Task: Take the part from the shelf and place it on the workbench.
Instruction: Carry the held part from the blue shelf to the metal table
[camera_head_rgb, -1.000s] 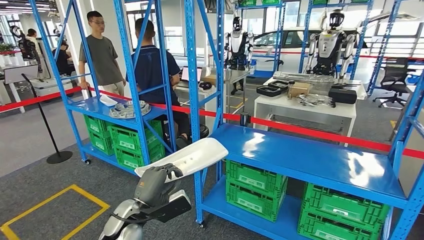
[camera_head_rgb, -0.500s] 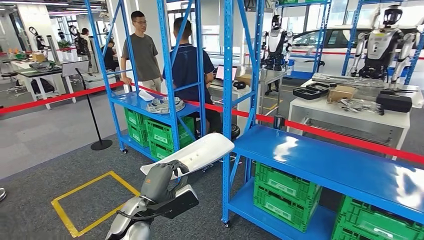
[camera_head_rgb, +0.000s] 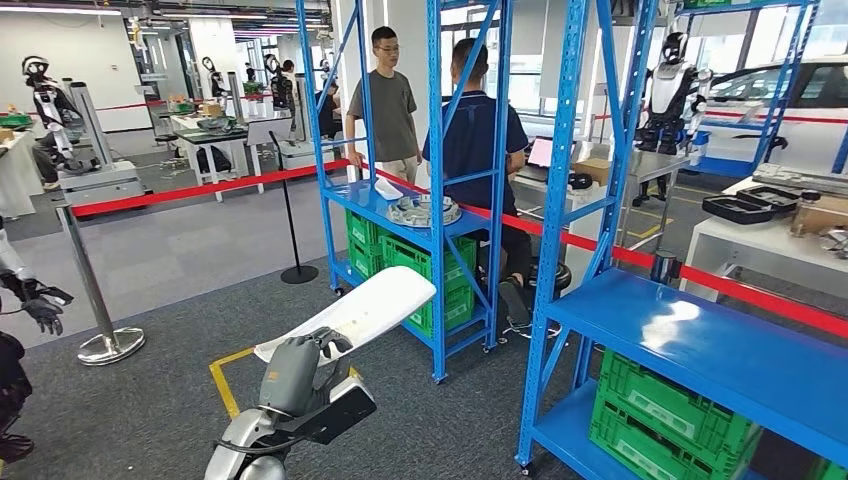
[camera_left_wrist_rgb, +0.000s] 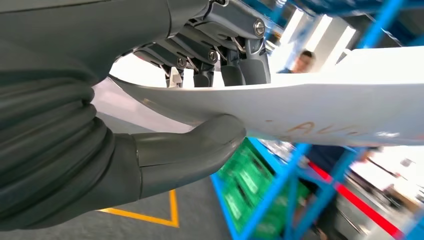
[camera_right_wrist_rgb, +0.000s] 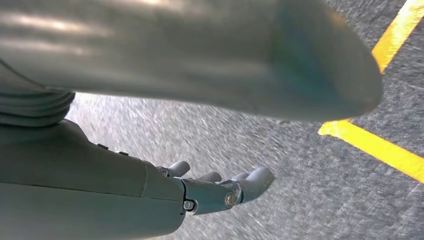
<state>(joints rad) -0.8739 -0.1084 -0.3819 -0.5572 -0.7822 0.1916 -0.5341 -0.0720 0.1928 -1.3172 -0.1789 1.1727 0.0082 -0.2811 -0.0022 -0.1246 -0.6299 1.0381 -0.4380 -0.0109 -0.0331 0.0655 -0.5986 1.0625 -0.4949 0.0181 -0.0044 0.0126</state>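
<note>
We judge the carry step in hand: our left hand (camera_head_rgb: 300, 372) clamps the part (camera_head_rgb: 352, 312) in the air beside the shelf (camera_head_rgb: 440, 150). Next, locate the worktop (none identified). The part is long, white, shallowly curved. Right hand (camera_right_wrist_rgb: 220, 192): open and empty.
</note>
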